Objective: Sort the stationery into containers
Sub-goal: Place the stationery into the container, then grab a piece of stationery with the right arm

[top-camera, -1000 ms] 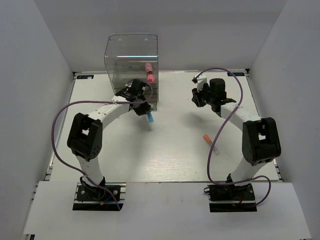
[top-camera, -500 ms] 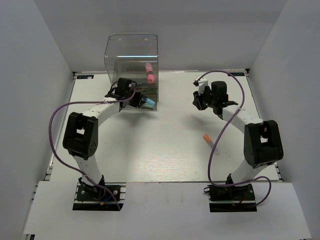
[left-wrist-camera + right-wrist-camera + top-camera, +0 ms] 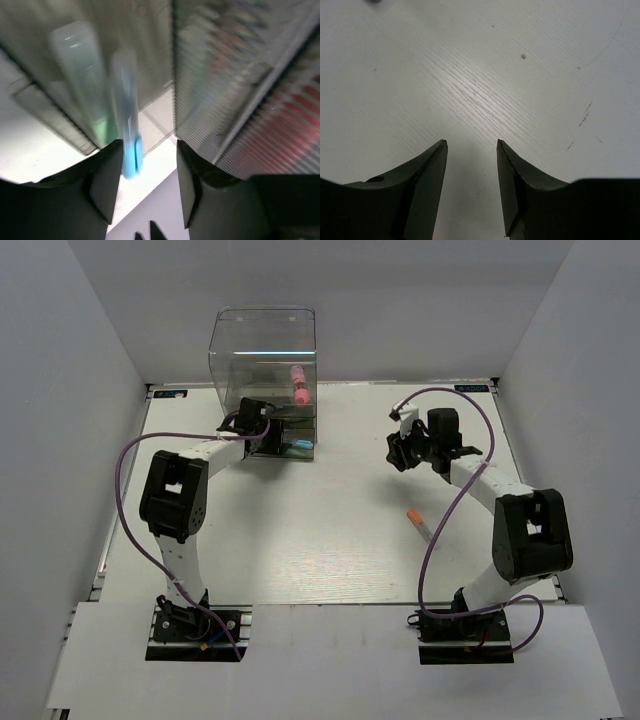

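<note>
The tall clear container [image 3: 262, 360] stands at the back left, with a chunky pink tube [image 3: 298, 383] inside it. My left gripper [image 3: 273, 439] is at the container's base with its jaws apart. A light-blue marker [image 3: 300, 446] lies just beyond the fingertips at the base; in the blurred left wrist view the marker [image 3: 127, 130] sits next to my left finger, not clamped. My right gripper [image 3: 398, 452] is open and empty above bare table [image 3: 470, 90]. An orange-capped clear marker [image 3: 420, 524] lies on the table near the right arm.
The container's ribbed clear drawer fronts [image 3: 260, 95] fill the right side of the left wrist view. White walls enclose the table on three sides. Purple cables loop beside both arms.
My left gripper carried the light-blue marker from just in front of the container to its base; the marker now lies there, free of the jaws. My right gripper shifted slightly back.
</note>
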{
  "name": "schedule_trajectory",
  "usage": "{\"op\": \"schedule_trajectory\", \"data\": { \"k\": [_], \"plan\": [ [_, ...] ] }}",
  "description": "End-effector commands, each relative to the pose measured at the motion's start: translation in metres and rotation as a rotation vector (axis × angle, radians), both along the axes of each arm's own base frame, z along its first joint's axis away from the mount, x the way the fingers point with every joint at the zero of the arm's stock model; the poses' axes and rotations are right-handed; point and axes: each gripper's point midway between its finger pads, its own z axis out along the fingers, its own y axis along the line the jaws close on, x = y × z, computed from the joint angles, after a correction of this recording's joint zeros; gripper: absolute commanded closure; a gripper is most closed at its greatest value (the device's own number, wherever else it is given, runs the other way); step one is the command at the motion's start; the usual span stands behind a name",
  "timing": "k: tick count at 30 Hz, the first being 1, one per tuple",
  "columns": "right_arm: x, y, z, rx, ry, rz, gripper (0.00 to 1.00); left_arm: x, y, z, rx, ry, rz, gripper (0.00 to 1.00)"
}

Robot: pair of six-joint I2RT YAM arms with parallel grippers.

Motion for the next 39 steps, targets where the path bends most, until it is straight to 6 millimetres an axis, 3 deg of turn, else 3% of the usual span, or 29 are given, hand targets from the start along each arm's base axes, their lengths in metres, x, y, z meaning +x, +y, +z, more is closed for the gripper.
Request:
{"op": "schedule_trajectory", "data": {
  "k": [1,5,9,13,17,22,24,25,26,29,39],
  "plan": [
    [-0.025,-0.003,-0.006,-0.02,0.059,0.067,0.49,0.024,0.006,0.043,-0.036,-0.115,0.046,0.42],
    [-0.044,-0.008,-0.015,-0.052,0.113,0.117,0.41,0.022,0.002,0.048,-0.046,-0.146,0.013,0.32],
    [-0.072,-0.013,-0.025,-0.103,0.162,0.194,0.41,0.02,-0.002,0.076,-0.03,-0.228,-0.053,0.29],
    [-0.096,-0.026,-0.037,-0.174,0.215,0.216,0.41,0.005,-0.006,0.097,0.049,-0.317,-0.191,0.27],
    [-0.115,-0.042,-0.046,-0.243,0.275,0.18,0.38,-0.022,-0.005,0.115,0.128,-0.39,-0.321,0.16],
    [-0.12,-0.065,-0.049,-0.337,0.279,0.076,0.31,-0.057,0.008,0.114,0.254,-0.439,-0.426,0.0],
    [-0.125,-0.073,-0.054,-0.366,0.308,0.041,0.3,-0.075,0.014,0.098,0.277,-0.421,-0.449,0.0],
    [-0.131,-0.08,-0.058,-0.392,0.334,0.024,0.3,-0.083,0.017,0.106,0.282,-0.453,-0.45,0.0],
    [-0.134,-0.081,-0.06,-0.398,0.34,0.02,0.28,-0.09,0.019,0.101,0.283,-0.444,-0.451,0.0],
    [-0.144,-0.086,-0.067,-0.412,0.369,0.002,0.28,-0.117,0.026,0.075,0.275,-0.414,-0.449,0.0],
    [-0.182,-0.087,-0.091,-0.443,0.452,0.007,0.36,-0.141,0.039,0.058,0.305,-0.368,-0.44,0.0]
  ]
}}
